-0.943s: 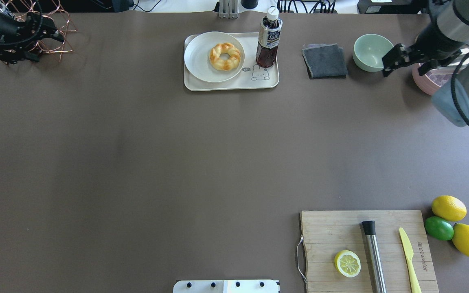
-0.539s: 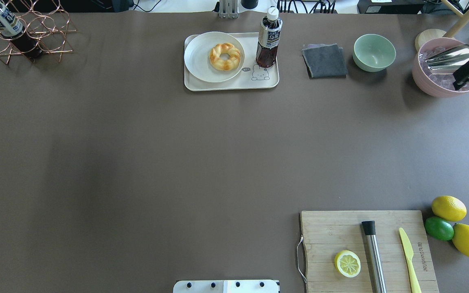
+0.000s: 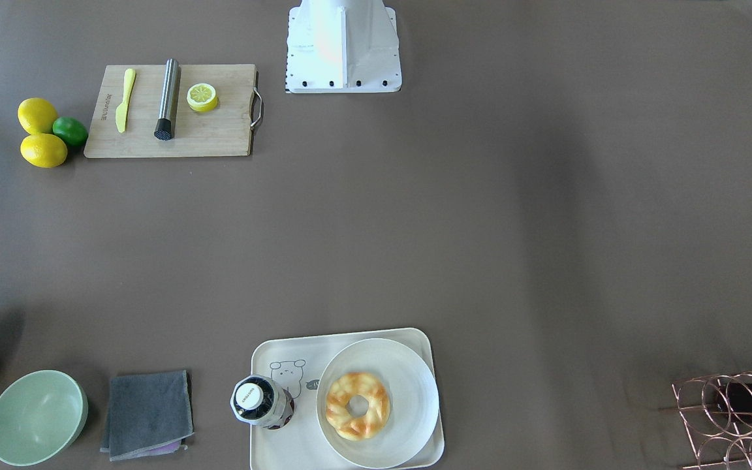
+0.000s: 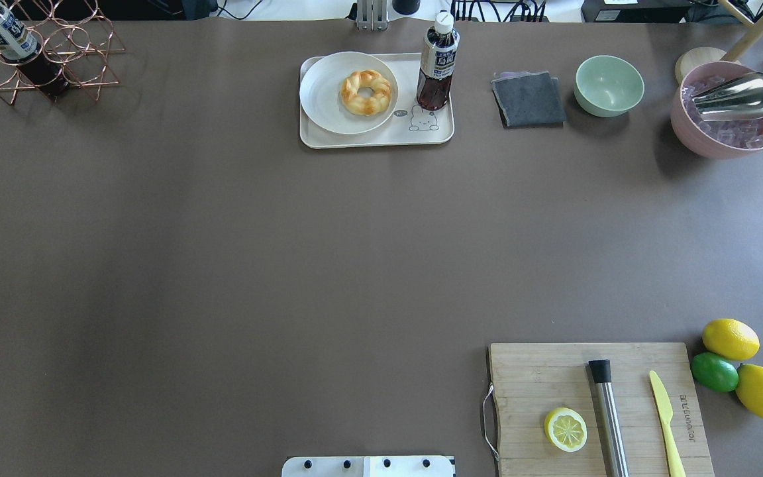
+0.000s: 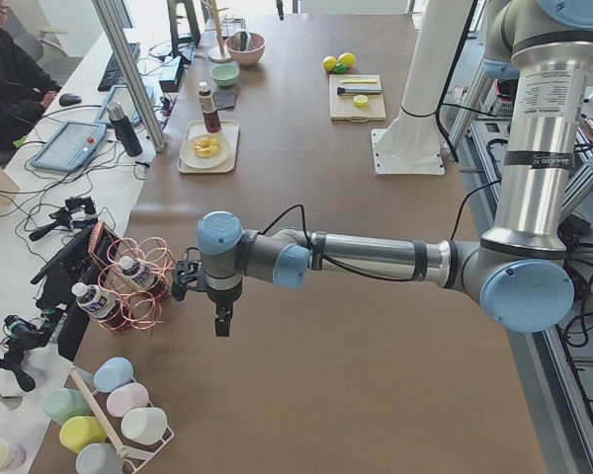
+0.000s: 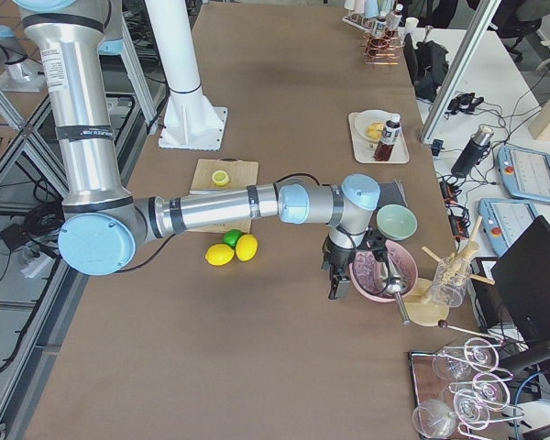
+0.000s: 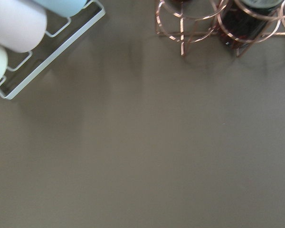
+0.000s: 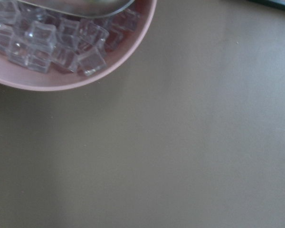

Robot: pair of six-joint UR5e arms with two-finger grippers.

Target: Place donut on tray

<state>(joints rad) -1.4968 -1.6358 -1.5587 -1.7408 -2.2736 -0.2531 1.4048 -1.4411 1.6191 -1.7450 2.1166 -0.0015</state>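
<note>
The golden braided donut (image 4: 367, 92) lies on a round off-white plate (image 4: 323, 99). The plate stands on the cream-white tray (image 4: 381, 138) at the table's far middle. It also shows in the front-facing view (image 3: 357, 405). Both grippers are out of the overhead and front-facing views. My left gripper (image 5: 222, 321) hangs over bare table beside the copper wire rack, far from the tray. My right gripper (image 6: 335, 286) hangs next to the pink ice bowl, also far from the tray. I cannot tell whether either gripper is open or shut. Nothing shows in either gripper.
A dark drink bottle (image 4: 437, 63) stands on the tray's right part. A grey cloth (image 4: 528, 99), a green bowl (image 4: 609, 85) and a pink ice bowl (image 4: 729, 112) stand to the right. A copper rack (image 4: 37, 53) is far left. A cutting board (image 4: 597, 407) is near right.
Both arms have left the overhead view, the left one past the left edge and the right one past the right edge. The donut, plate and tray have not moved.
</note>
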